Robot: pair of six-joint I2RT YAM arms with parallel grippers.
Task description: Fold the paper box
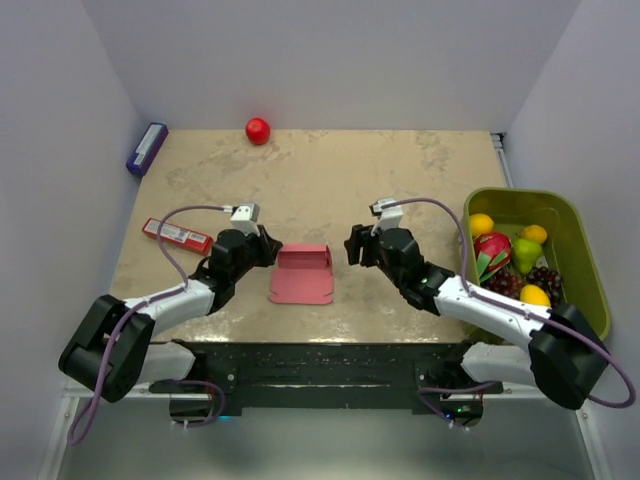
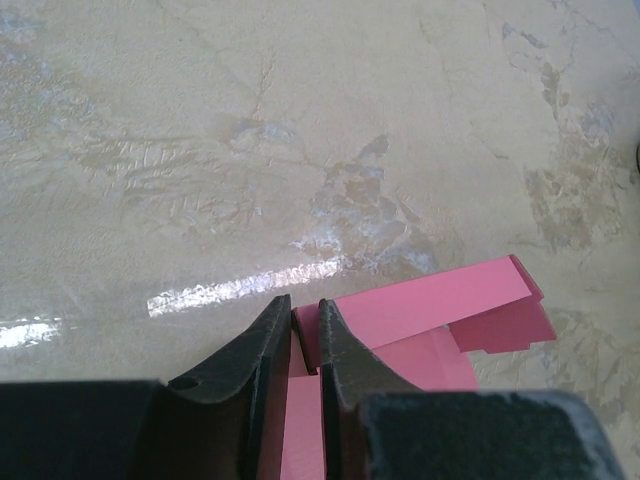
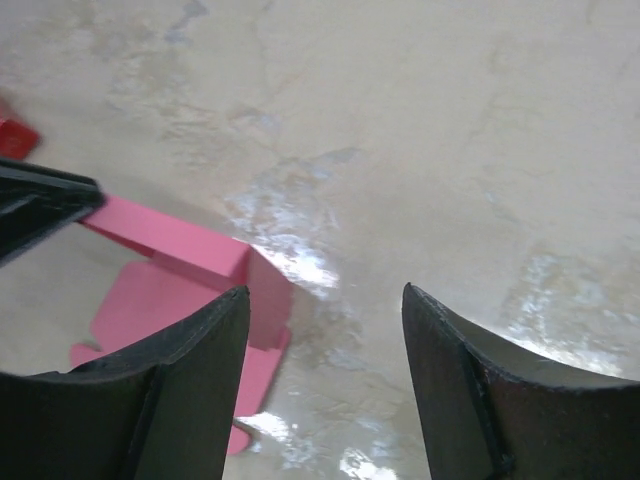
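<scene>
Marbled table (image 1: 330, 180) bears the part-folded box (image 1: 303, 275) between both arms. Left gripper (image 2: 306, 312) is clenched on the box's left wall; right gripper (image 3: 325, 292) hangs released just right of the box.

Read as a robotics lab test cell. Boxed in by plain white panels (image 1: 330, 50) beyond and to both sides of the jaws. Noted a marbled tabletop (image 1: 320, 170) beneath them. Logged a green bin (image 1: 588, 262) of mixed fruit (image 1: 492, 248) outboard of the right gripper (image 1: 350, 244). Found a black mounting rail (image 1: 330, 365) behind the jaws.
</scene>
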